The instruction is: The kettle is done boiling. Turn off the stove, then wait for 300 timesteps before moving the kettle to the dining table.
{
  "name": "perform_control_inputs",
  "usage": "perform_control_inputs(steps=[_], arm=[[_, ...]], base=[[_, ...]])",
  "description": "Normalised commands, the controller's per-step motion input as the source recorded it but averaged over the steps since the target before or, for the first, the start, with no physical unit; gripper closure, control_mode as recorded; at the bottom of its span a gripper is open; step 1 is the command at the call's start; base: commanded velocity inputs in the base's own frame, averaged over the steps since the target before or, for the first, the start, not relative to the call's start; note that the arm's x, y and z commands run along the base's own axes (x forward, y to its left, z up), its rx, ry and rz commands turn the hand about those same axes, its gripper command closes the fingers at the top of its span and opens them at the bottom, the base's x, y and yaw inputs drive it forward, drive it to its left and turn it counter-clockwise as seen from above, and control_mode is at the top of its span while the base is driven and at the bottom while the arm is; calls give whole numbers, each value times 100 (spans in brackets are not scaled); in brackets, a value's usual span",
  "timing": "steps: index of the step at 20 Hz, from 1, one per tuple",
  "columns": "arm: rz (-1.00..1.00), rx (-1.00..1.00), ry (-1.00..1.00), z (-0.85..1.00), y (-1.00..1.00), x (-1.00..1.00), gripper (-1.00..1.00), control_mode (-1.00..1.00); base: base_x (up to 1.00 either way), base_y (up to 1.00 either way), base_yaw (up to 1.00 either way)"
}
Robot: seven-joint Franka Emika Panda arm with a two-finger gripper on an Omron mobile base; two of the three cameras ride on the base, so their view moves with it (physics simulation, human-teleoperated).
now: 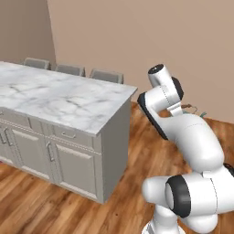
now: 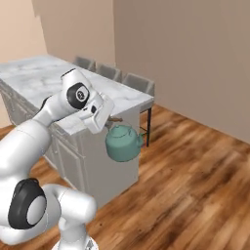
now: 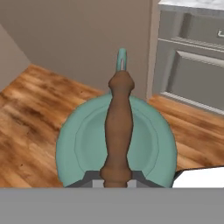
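Note:
The teal kettle (image 2: 122,143) hangs in the air just off the end of a marble-topped counter, above the wooden floor. My gripper (image 2: 114,119) is shut on its brown arched handle (image 3: 119,127), with the arm held out beside the counter's end. In the hand view I look straight down on the kettle's round body (image 3: 83,144), its spout pointing away from me, and my gripper (image 3: 116,176) clamps the near end of the handle. The stove is out of view, and the counter is the dining table.
The marble counter (image 1: 59,98) (image 2: 134,100) has grey cabinet doors and drawers (image 1: 68,160) on its near side. Grey stools (image 1: 106,75) (image 2: 139,82) stand along its far side. Wooden floor (image 2: 195,171) stretches to the right, up to a beige wall.

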Motion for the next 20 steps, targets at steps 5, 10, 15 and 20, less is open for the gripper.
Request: perform_control_inputs(steps=[5, 10, 15, 20], arm=[[0, 0, 0, 0, 0, 0, 100, 100], [0, 0, 0, 0, 0, 0, 100, 100], [0, 0, 0, 0, 0, 0, 100, 100], [0, 0, 0, 0, 0, 0, 100, 100]], base=[[8, -57, 36], [16, -65, 38], [20, -77, 39], [19, -82, 38]])
